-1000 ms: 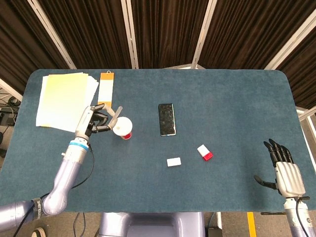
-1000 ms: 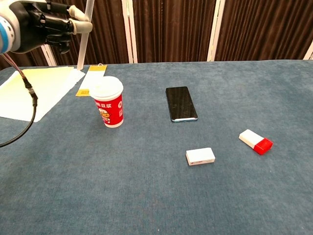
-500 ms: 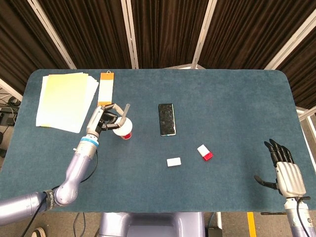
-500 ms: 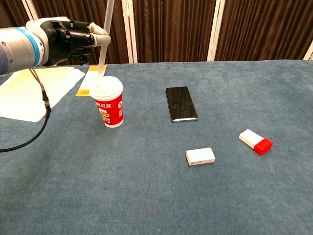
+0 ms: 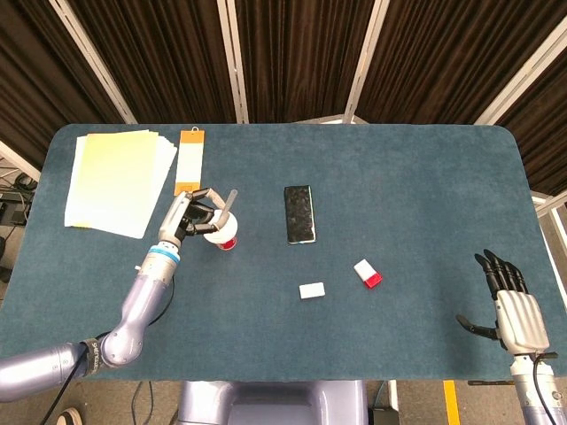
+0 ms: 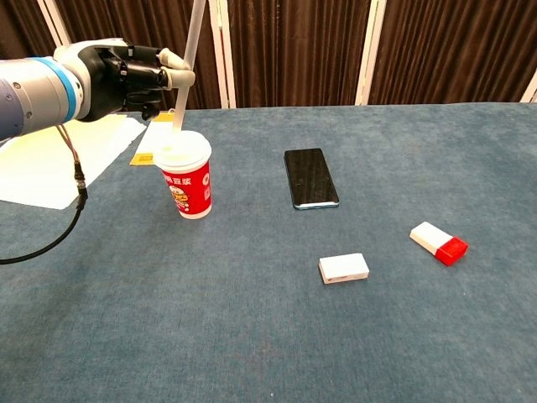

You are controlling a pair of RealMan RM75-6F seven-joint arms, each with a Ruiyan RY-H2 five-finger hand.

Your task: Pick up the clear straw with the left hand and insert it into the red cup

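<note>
Worktop (image 6: 336, 353), covered in blue cloth, carried a stack of yellow paper (image 5: 115, 181), a black phone (image 6: 311, 177), the red cup (image 6: 186, 176) and 2 small boxes, with the cup near the paper. Above the cup, the left hand (image 6: 126, 77) pinched the clear straw (image 6: 189, 63) between thumb and fingers; the right hand (image 5: 512, 305) hung over the table's right side, fingers spread, holding nothing. The straw stood nearly upright, long axis vertical and leaning slightly right at the top, its lower end at the cup's white lid. If that tip missed the lid's opening, a downward push could have bent the straw or tipped the light cup; too loose a pinch could have let it slide.
</note>
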